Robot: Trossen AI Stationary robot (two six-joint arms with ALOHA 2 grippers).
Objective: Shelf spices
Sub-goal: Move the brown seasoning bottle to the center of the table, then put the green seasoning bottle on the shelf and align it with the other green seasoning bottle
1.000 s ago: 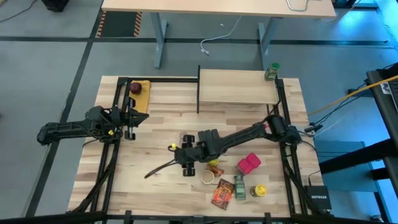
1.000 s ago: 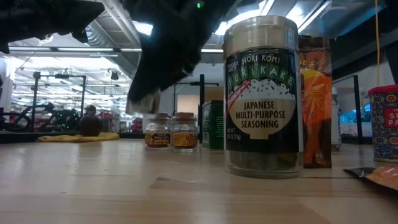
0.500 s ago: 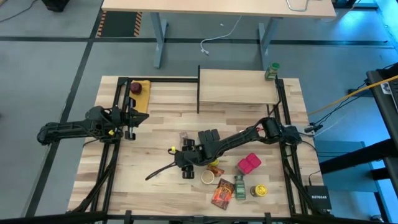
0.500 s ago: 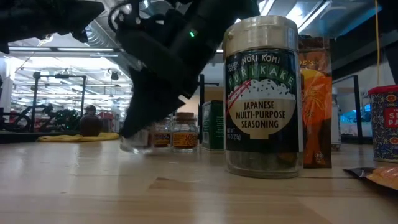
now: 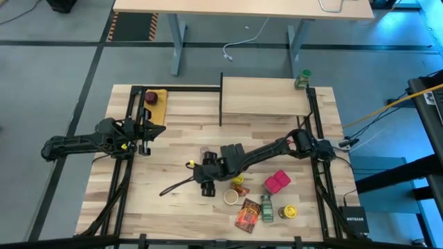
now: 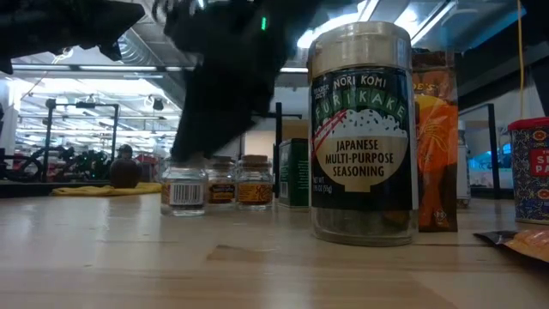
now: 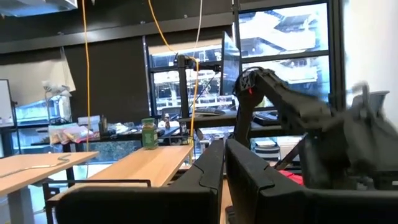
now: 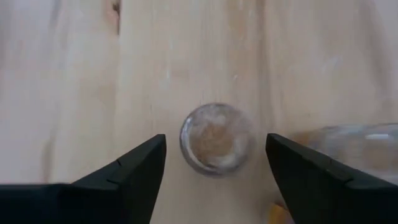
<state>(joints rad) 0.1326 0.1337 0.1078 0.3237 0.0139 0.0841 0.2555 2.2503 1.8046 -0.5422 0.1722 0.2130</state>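
Note:
A small clear jar [image 8: 216,138] with a barcode label [image 6: 184,187] stands upright on its base on the wooden tabletop. My right gripper [image 8: 216,180] hovers over it, pointing steeply down and open. One finger stands on each side of the jar, with a gap on both sides. In the high view this gripper [image 5: 206,178] is at the table's middle. My left gripper [image 5: 145,135] waits shut at the table's left side. The shelf [image 5: 264,97] stands at the far right, with a green-lidded jar [image 5: 302,79] at its far right corner.
More spices lie near the front right: a red box [image 5: 277,182], a white-lidded jar [image 5: 230,196], an orange packet [image 5: 246,215], a green jar [image 5: 266,207] and a yellow-lidded jar [image 5: 287,211]. A second clear jar [image 8: 348,144] is close beside my right gripper. A black cable [image 5: 176,187] hangs from my right gripper.
My right gripper has come down toward the table with the clear jar. The jar hung lifted at first, then touched the table tilted. Now it stands upright on the table, clear of the fingers.

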